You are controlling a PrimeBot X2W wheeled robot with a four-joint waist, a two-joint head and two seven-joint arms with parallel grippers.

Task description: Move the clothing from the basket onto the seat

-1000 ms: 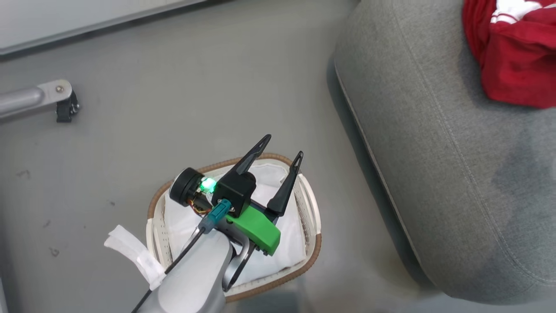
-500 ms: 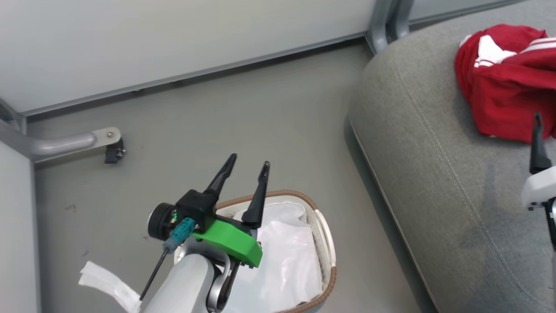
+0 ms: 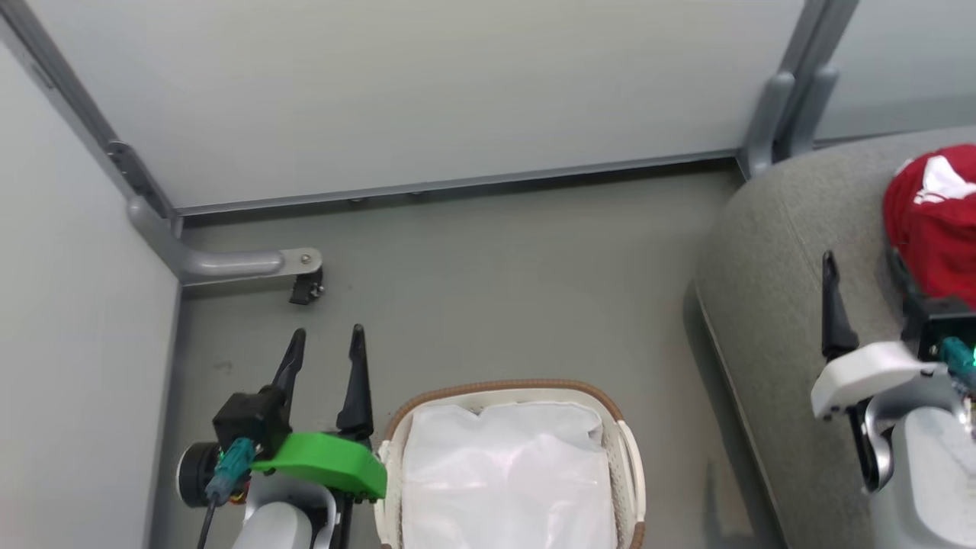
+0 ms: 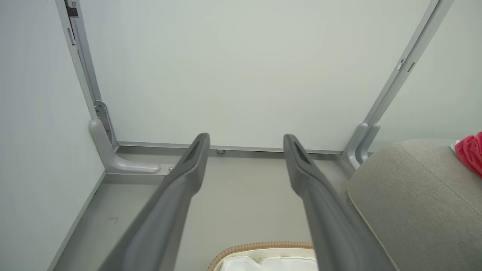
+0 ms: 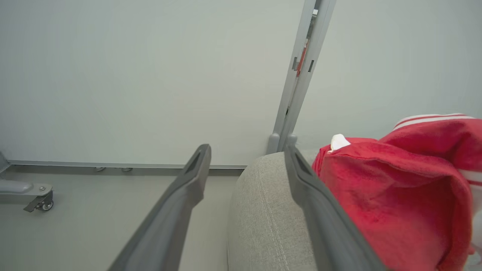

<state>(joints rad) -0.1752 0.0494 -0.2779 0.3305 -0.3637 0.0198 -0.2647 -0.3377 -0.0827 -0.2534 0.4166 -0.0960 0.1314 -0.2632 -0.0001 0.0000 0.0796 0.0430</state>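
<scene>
The clothing (image 3: 934,221), red with white patches, lies bunched on the grey seat (image 3: 762,259) at the right edge of the head view. My right gripper (image 3: 860,258) stands open over the seat, just left of the clothing, with nothing between its fingers. In the right wrist view the clothing (image 5: 395,188) sits right of my open right gripper (image 5: 247,148) on the seat (image 5: 260,210). The basket (image 3: 503,387) stands on the floor at bottom centre, showing its white liner. My left gripper (image 3: 328,330) is open and empty beside the basket's left side. The left wrist view has the left gripper (image 4: 245,137), basket rim (image 4: 260,246), seat (image 4: 414,195) and clothing (image 4: 470,152).
Pale wall panels close off the far side and the left. A grey metal foot with a caster (image 3: 305,278) juts from the left corner onto the floor, and it appears as the caster (image 5: 41,201) in the right wrist view. A grey post (image 3: 785,114) stands behind the seat's corner.
The head camera has tilted up and turned, shifting the whole picture. My left gripper has come off the basket to its left side. My right gripper has come further into view on the seat.
</scene>
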